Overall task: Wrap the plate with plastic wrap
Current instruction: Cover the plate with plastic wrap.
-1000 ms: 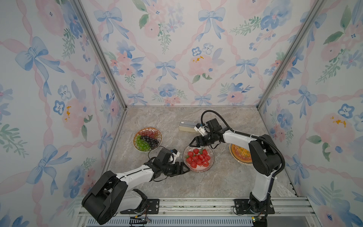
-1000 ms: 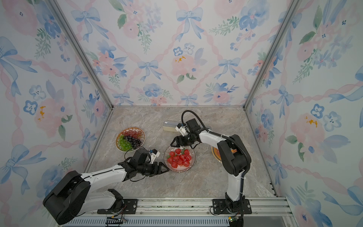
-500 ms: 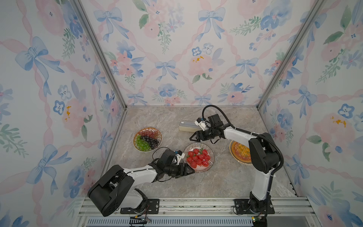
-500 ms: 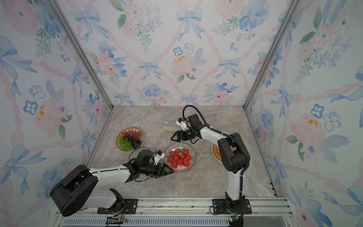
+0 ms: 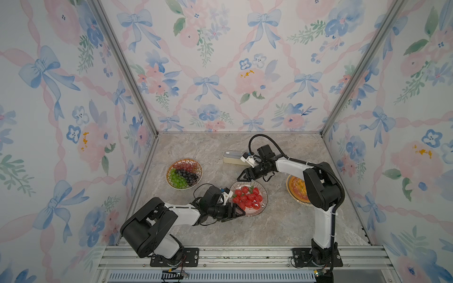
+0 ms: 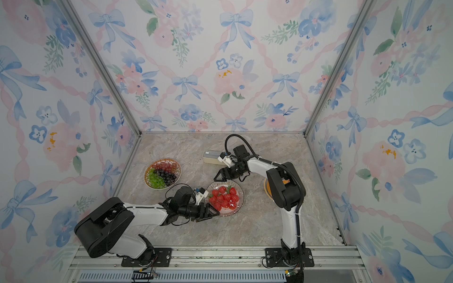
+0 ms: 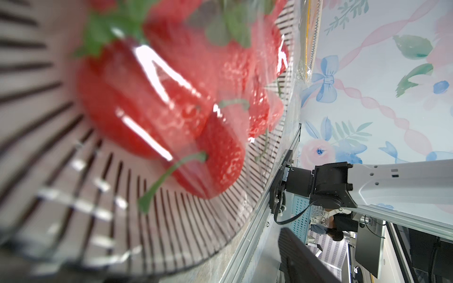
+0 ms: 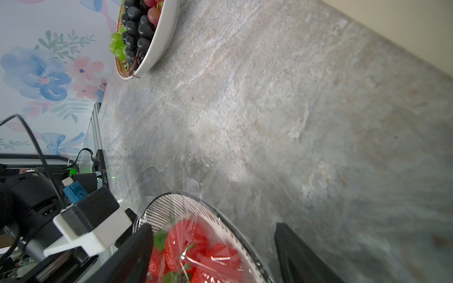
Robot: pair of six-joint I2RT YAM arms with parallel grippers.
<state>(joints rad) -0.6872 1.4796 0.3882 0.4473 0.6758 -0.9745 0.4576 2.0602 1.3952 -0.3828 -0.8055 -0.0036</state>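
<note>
Lower centre of a top view, plastic wrap point(image 5: 256, 204) covers strawberry plate point(image 5: 266, 196): looks flimsy, clingy; pinch at rim. Jaws of left gripper point(image 5: 241, 212) and right gripper point(image 5: 245, 179) stand apart.

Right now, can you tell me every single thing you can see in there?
Strawberry plate: one, white with dark stripes, table's front middle.
Strawberries: a pile, red, on it.
Plastic wrap: one sheet, clear, over the strawberries.
Grape plate: one, orange-patterned, left side.
Grapes: a heap, green, dark, red, on it.
Orange plate: one, right side, partly behind right arm.
Wrap box: one, cream, at the back.
Table: one, grey marble.
Left gripper: black, open, at strawberry plate's near edge.
Right gripper: black, open, by its far edge.
</note>
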